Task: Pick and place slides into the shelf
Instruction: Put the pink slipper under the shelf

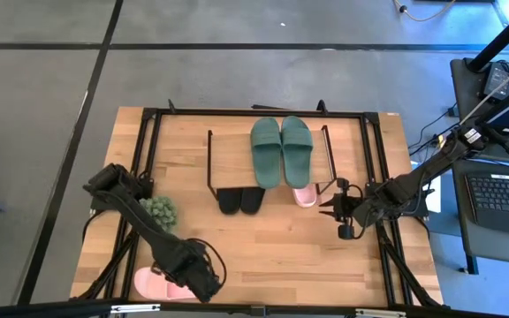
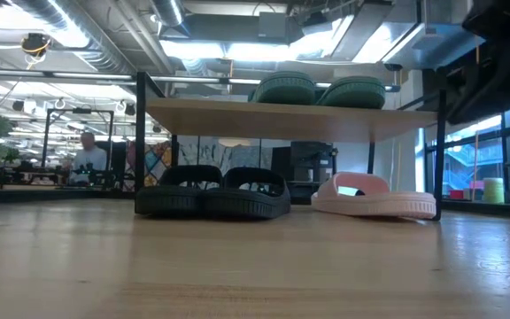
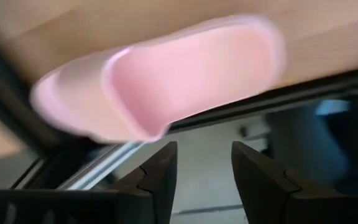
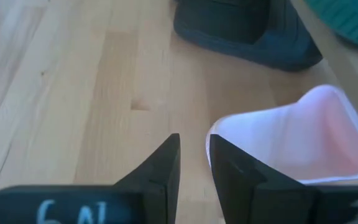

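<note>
The shelf (image 1: 237,146) stands at the middle far side of the table. The dark green pair (image 1: 281,150) lies on its top board (image 2: 290,120). The black pair (image 1: 241,201) and one pink slide (image 1: 304,196) rest on the table under the board, heels sticking out toward the near edge. The other pink slide (image 1: 153,283) lies sole-down at the near left corner. My left gripper (image 3: 204,168) is open just beside that slide (image 3: 166,81), touching nothing. My right gripper (image 4: 194,162) is narrowly open and empty, close to the heel of the pink slide under the shelf (image 4: 303,137).
A small green plant (image 1: 159,210) stands on the table's left side near my left arm. The shelf's thin black wire legs (image 1: 210,163) flank the slides. Bare wood (image 1: 281,252) lies between the two grippers. The table's near edge (image 1: 254,305) runs right beside my left gripper.
</note>
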Controlling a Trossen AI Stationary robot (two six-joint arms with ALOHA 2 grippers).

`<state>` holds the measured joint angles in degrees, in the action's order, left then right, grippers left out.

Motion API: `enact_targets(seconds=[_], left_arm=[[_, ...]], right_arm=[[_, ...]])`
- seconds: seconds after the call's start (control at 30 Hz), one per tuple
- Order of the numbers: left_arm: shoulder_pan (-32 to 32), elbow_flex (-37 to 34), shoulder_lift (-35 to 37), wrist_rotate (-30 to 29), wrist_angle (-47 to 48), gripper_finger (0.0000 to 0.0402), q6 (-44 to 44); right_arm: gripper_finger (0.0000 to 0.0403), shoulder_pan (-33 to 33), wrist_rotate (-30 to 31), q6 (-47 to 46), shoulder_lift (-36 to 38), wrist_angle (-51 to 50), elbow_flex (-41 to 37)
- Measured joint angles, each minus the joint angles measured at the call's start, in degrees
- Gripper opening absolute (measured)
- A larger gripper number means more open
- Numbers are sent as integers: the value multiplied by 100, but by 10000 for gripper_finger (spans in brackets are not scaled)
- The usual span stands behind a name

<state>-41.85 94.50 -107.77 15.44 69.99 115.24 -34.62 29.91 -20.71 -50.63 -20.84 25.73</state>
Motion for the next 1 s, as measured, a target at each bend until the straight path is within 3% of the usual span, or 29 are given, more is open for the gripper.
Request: enact_targets(seconds=[0.13, 0.57, 0.83, 1.0], left_arm=[[-100, 7, -167, 533, 385, 143, 378], [-362, -28, -522, 460, 437, 143, 885], [-380, -70, -518, -524, 366, 143, 890], [-316, -70, -530, 157, 509, 143, 1058]], right_arm=[[89, -1, 0, 10, 0, 180, -105], [89, -1, 0, 36, 0, 356, -106], [89, -1, 2, 156, 0, 506, -106], [89, -1, 2, 164, 0, 534, -105]])
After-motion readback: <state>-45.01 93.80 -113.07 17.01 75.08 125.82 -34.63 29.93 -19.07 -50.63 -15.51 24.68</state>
